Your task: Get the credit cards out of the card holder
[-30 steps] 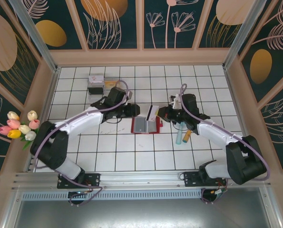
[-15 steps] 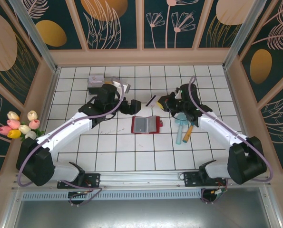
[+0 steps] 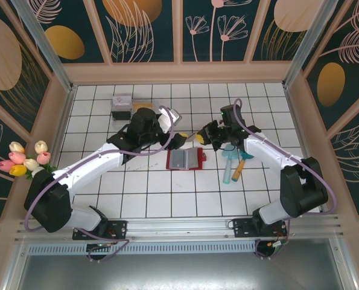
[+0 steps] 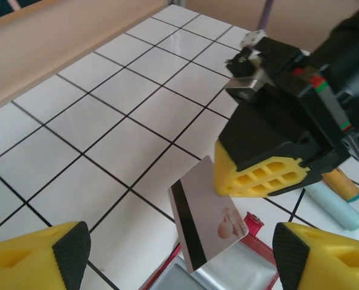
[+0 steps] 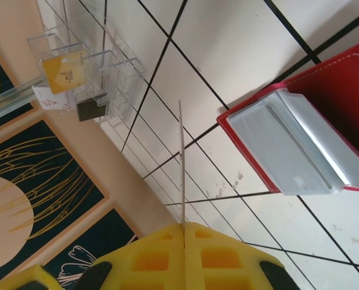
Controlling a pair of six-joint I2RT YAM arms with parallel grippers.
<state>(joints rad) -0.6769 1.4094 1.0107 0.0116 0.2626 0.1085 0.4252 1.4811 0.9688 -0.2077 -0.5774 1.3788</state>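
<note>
The red card holder [image 3: 186,159] lies open flat on the tiled table, grey-blue pockets up, and it is red-edged in the left wrist view [image 4: 253,221] and the right wrist view [image 5: 327,103]. My right gripper [image 3: 203,138] is shut on one greyish credit card [image 3: 193,139], holding it above the holder's far edge. The card [image 4: 206,220] has a black stripe, and the right gripper's yellow fingers [image 4: 260,175] pinch its upper corner. Edge-on, the card [image 5: 181,157] rises from the right gripper [image 5: 184,232]. My left gripper [image 3: 180,141] [image 4: 180,251] is open wide, its pads either side of the card, not touching it.
A clear plastic box [image 3: 121,106] [image 5: 85,75] with small cards stands at the back left. A light blue tube [image 3: 227,171] and an orange-tipped tool [image 3: 238,170] lie right of the holder. Artificial tulips [image 3: 25,160] sit by the left wall.
My right gripper has kept hold of the card and turned it. My left arm has swung right, bringing its open gripper up to the card.
</note>
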